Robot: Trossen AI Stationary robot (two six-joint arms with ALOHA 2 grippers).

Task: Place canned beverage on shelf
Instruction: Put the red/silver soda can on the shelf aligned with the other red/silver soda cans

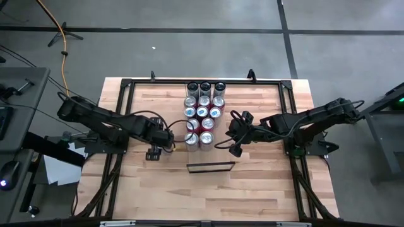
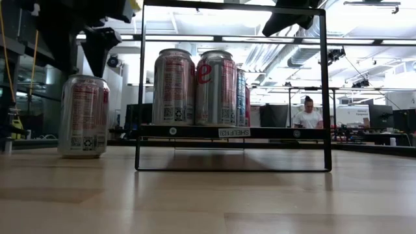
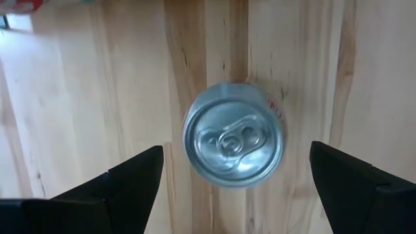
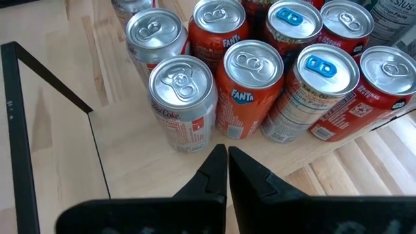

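Note:
A silver-topped can with red print [image 3: 234, 135] stands upright on its base on the striped tabletop, left of the shelf frame in the low view [image 2: 84, 117]. My left gripper [image 3: 235, 148] is open and points down over it, one finger on either side of the can's top and clear of it; in the high view [image 1: 163, 142] it hides the can. The shelf [image 2: 279, 132] is a raised board in a black frame and bears several upright cans [image 1: 204, 113]. My right gripper [image 4: 227, 162] is shut and empty, just right of those cans [image 1: 232, 144].
The shelf's cans, a silver Diet Coke [image 4: 182, 97], orange Fanta [image 4: 250, 88] and red ones, stand in rows two or three wide. The black frame [image 1: 211, 166] stands at the shelf's near end. Bare tabletop lies near and to both sides. A person [image 2: 307, 114] stands far behind.

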